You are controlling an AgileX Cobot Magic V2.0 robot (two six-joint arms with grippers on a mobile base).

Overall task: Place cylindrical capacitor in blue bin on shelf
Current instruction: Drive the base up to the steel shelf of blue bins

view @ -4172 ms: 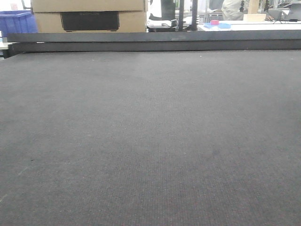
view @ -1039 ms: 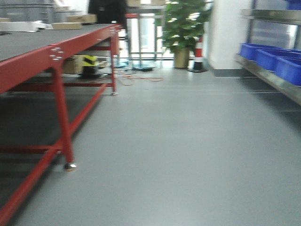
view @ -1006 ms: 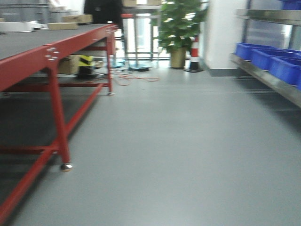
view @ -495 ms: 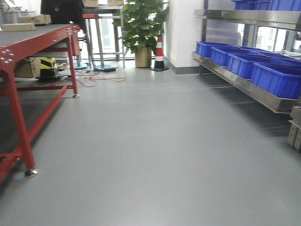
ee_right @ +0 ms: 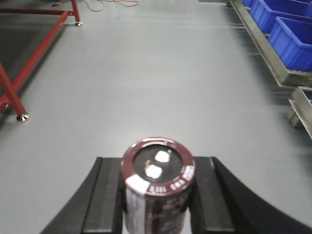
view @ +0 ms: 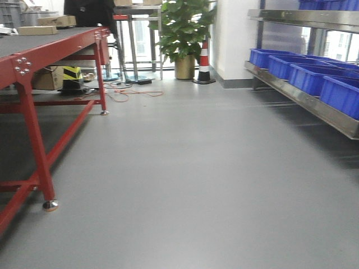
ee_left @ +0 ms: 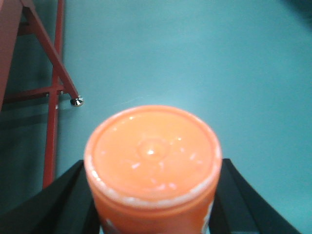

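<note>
A red-framed counter [view: 61, 49] stands at the left on the grey floor [view: 190, 179]. Far behind are a potted plant [view: 182, 25] and a striped cone [view: 204, 63], with an orange cable [view: 137, 93] lying near. Cardboard boxes [view: 37, 30] rest on the counter.

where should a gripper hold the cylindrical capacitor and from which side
Grip the cylindrical capacitor on its curved side wall, one finger on each opposite flank, as the right gripper does. The round body gives two matching contact lines, and the flat end with the pale terminals is left untouched.
</note>
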